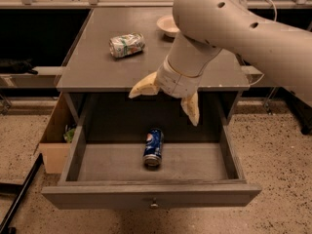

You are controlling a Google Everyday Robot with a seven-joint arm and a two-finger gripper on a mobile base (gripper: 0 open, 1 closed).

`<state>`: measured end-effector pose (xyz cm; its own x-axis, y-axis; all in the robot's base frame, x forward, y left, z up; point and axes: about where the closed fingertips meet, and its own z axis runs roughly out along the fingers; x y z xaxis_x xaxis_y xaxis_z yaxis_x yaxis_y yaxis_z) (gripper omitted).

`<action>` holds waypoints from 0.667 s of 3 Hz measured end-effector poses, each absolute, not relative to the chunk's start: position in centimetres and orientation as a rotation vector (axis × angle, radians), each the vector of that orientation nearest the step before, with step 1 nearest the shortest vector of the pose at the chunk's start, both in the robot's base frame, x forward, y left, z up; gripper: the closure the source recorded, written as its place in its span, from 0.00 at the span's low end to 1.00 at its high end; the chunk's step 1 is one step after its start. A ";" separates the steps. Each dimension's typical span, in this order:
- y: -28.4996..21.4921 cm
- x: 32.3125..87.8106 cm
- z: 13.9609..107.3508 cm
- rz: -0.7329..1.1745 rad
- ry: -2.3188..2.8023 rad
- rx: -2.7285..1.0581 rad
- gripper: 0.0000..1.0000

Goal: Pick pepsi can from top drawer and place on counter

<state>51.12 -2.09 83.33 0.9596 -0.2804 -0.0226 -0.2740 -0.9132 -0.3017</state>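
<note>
- fingers [191,108]: two tan ones, spread wide apart, nothing btwn them. one points out to the left, the other points down-right
- they hang just in front of the bench's front edge, above the back part of the open drawer, not touching anything afaict
- the tip that points down is up and to the right of the can, w/ a clear gap btwn them
- arm [234,23]: fat pale thing w/ a few small holes, comes in from the upper right and covers the right-rear bit of the bench top
- pepsi can [153,147]: lying on its side on the drawer floor, roughly mid drawer, long axis front-to-back, silver end facing the front panel, logo facing up. apart from the drawer walls
- top drawer [122,196]: grey wood, pulled well out, the can is the only thing I can see in it
- small metal knob [154,204] in the middle of the front panel
- bench [97,67]: grey top w/ worn edges
- dented green-and-white can [126,45] on its side on the bench, toward the left-rear
- small pale dish [167,26] further back, partly hidden by the arm
- cardboard box [56,140] on the speckled floor, right against the left side of the cabinet, something green inside, can't tell what
</note>
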 end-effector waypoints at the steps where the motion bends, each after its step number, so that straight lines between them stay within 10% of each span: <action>1: -1.1 50.4 83.4 -0.069 0.375 -2.828 0.00; 2: 0.4 50.6 77.9 0.022 0.371 -2.869 0.00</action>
<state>50.62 0.37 77.89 0.9675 -0.2486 -0.0467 -0.2524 -0.9367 -0.2425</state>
